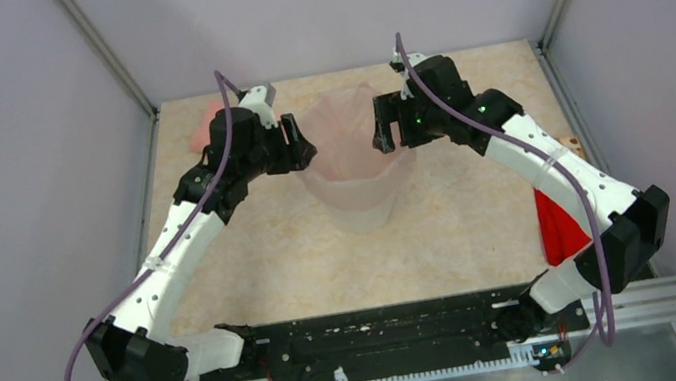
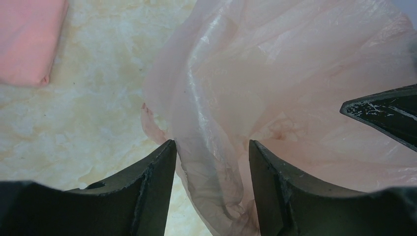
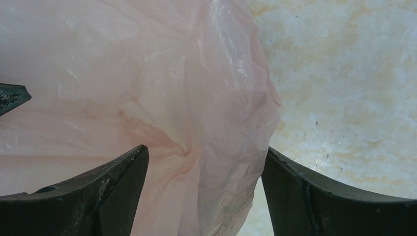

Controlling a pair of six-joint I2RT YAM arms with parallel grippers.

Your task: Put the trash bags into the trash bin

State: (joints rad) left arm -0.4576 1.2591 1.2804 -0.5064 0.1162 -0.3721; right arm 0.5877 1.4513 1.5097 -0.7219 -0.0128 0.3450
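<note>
left tool (image 2: 211,142) and right tool (image 3: 206,148), both released, straddle the pink bag (image 2: 295,59), which veils the bin (image 1: 362,207) rim.

No readable words, numbers, labels or signs anywhere in these views, not even on the red packet (image 1: 558,226)

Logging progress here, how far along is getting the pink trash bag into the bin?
Done: the trash bag sits in the mouth of the trash bin. In hand: the left end effector and right end effector, both open, straddle its film at opposite sides. Left: probably seating the edges over the rim.
</note>
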